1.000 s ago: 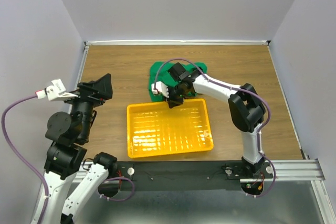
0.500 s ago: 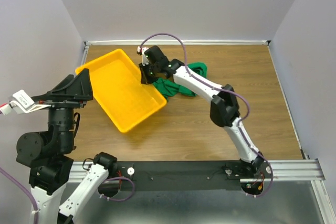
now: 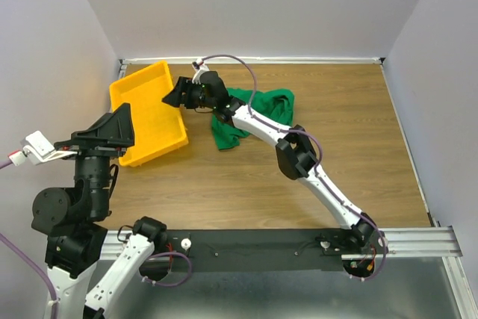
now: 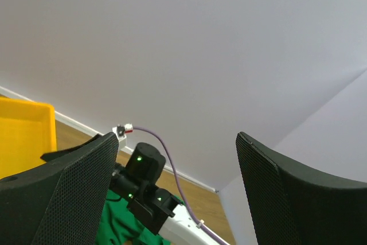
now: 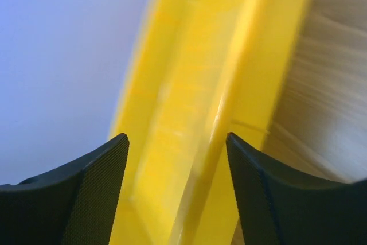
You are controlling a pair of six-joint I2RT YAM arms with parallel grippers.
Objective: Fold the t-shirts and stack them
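The green t-shirt (image 3: 258, 110) lies crumpled on the wooden table at the back middle, partly under my right arm. A corner of it also shows low in the left wrist view (image 4: 117, 228). My right gripper (image 3: 173, 95) reaches left of the shirt to the right rim of a yellow bin (image 3: 142, 113). In the right wrist view this gripper (image 5: 176, 139) is open, with the blurred bin rim (image 5: 221, 113) between its fingers, unpinched. My left gripper (image 3: 119, 126) hangs raised at the left, open and empty (image 4: 178, 193), pointing toward the back wall.
The yellow bin sits in the table's back left corner, against the left wall. Bare wood (image 3: 328, 132) stretches right of the shirt and across the front. White walls close the table on three sides.
My right arm has swept the yellow bin from the front middle to the back left corner, then opened its jaws off the rim. The shirt is now uncovered. The left arm has shifted slightly.
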